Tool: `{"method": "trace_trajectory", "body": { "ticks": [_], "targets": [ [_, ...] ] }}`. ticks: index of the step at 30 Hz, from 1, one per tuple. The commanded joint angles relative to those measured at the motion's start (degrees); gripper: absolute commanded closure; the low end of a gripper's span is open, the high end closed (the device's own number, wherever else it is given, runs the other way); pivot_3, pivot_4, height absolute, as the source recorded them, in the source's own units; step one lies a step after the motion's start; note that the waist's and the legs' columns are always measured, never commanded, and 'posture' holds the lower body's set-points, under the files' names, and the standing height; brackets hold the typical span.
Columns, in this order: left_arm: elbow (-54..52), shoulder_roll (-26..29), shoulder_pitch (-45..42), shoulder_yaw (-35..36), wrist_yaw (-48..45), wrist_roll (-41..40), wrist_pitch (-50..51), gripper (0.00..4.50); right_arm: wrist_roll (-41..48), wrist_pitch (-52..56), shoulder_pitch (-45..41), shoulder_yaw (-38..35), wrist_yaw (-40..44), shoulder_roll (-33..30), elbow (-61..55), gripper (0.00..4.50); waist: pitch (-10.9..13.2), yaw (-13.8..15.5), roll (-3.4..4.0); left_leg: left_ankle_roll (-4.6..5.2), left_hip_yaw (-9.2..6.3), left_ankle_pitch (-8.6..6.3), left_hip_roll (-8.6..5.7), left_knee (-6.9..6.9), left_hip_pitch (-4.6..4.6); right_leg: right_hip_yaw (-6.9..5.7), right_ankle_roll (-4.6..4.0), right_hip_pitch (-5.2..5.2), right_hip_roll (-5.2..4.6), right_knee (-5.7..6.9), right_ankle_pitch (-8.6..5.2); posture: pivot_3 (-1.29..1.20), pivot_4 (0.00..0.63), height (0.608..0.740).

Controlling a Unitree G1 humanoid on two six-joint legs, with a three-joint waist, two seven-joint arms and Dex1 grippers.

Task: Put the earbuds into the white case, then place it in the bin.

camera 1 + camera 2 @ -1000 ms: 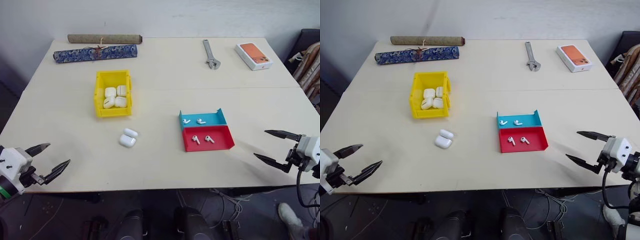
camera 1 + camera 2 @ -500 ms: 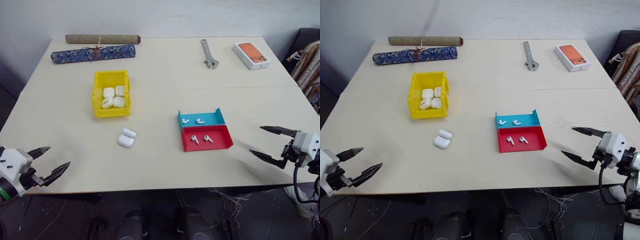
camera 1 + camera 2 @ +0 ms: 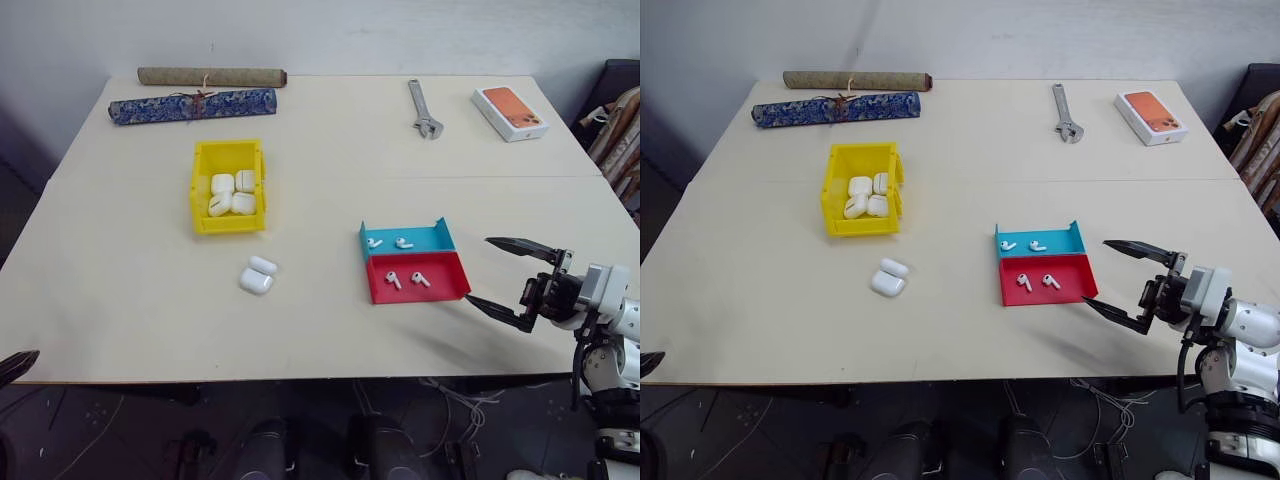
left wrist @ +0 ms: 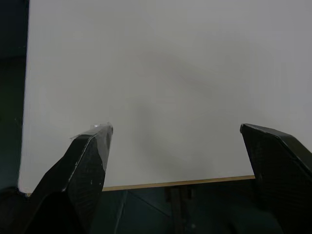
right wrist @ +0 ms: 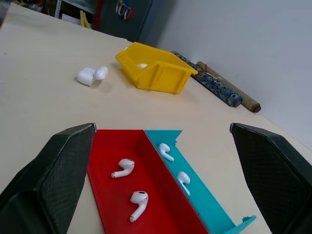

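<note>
Pale wooden table [image 3: 130, 290] carrying yellow bin [image 3: 228, 187], open white case [image 3: 257, 275], blue tray [image 3: 405, 237], red tray [image 3: 415, 277], wrench [image 3: 423, 108], orange-topped box [image 3: 510, 112], two rolled scrolls [image 3: 192, 105].

left gripper [image 4: 175, 134] mostly cut off by frame edge in head views, only a black tip visible; bin [image 3: 228, 186] near wall hides lower parts of the cases inside; white case [image 3: 257, 275] lid detail beside it too small to tell

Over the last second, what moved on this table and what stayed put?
The right gripper, jaws open and empty, swung in toward the shallow red plastic tray. The left gripper, also open, drew back off the table's near left corner. The open white earbud case, yellow plastic bin and earbuds stayed put.
</note>
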Motion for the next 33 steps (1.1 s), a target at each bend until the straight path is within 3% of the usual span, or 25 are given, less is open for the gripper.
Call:
{"method": "trace_trajectory", "body": {
  "ticks": [1, 4, 8, 11, 13, 18, 25, 33],
  "targets": [
    [-12.31, 2.15, -0.53, 1.92, -0.77, -5.92, 11.45, 0.08, 1.81, 0.86, 0.75, -0.36, 2.79, -0.40, -1.59, 0.00, 0.00, -0.09, 0.00, -0.01, -0.01, 0.00, 0.00, 0.00, 0.00, 0.00, 0.00, 0.00, 0.00, 0.00, 0.00, 0.00, 0.150, 0.740],
    [-24.03, 3.83, -8.63, -2.90, 4.94, -11.20, 21.45, 0.08, 2.04, 0.99, 0.72, -0.29, 3.51, -0.30, -1.54, 0.00, 0.00, -0.03, 0.03, -0.04, -0.03, 0.02, 0.00, 0.00, 0.00, 0.01, -0.01, 0.01, 0.00, 0.01, -0.01, 0.00, 0.150, 0.740],
    [-33.20, -0.41, -27.22, -13.56, 16.14, -15.53, 36.00, 0.08, 2.00, 0.77, 1.01, 0.37, 3.81, 0.24, -2.19, 0.00, -0.04, 0.23, 0.12, -0.07, -0.14, 0.13, -0.05, 0.03, 0.01, 0.02, -0.02, 0.09, 0.01, 0.05, -0.01, 0.00, 0.150, 0.740],
    [-37.15, -10.29, -40.40, -23.40, 24.79, -14.03, 43.38, 0.08, 1.52, 0.41, 1.71, 1.12, 2.67, 1.18, -3.52, 0.00, -0.08, 0.01, 0.20, 0.20, -0.11, 0.31, -0.06, 0.03, 0.02, 0.02, 0.00, 0.09, 0.08, 0.13, 0.00, 0.00, 0.150, 0.740],
    [-37.26, -14.71, -44.45, -29.21, 29.37, -11.34, 45.03, 0.08, 1.33, 0.34, 2.41, 1.53, 1.95, 1.70, -4.43, 0.00, -0.08, 0.02, 0.16, 0.16, -0.10, 0.39, -0.03, 0.04, -0.02, 0.00, 0.01, 0.08, 0.20, 0.39, 0.01, 0.00, 0.150, 0.740],
    [-36.81, -23.31, -48.36, -38.91, 37.23, -5.75, 44.70, 0.08, 0.68, -0.45, 4.68, 1.88, 1.36, 2.56, -6.17, 0.00, -0.08, 0.18, 0.13, 0.16, -0.04, 0.44, -0.03, 0.22, -0.02, 0.06, 0.02, 0.04, 0.26, 0.56, 0.01, 0.00, 0.150, 0.740],
    [-34.71, -24.49, -47.26, -49.31, 40.96, 0.68, 37.51, 0.08, 0.59, -1.10, 6.98, 1.14, 0.12, 2.71, -7.47, 0.00, -0.08, 1.28, 0.12, 0.15, -0.04, 0.43, -0.03, 0.27, 0.02, 0.14, 0.00, 0.05, 0.25, 0.37, 0.00, 0.00, 0.150, 0.740],
    [-28.91, -29.68, -47.94, -54.57, 43.44, 5.55, 32.65, 0.08, 0.73, -0.84, 8.70, 0.39, -1.36, 2.36, -9.28, 0.00, -0.08, 1.94, 0.12, 0.17, -0.04, 0.44, -0.03, 0.33, -0.02, 0.13, 0.00, 0.08, 0.22, 0.29, 0.00, 0.00, 0.150, 0.740]
  ]
}}
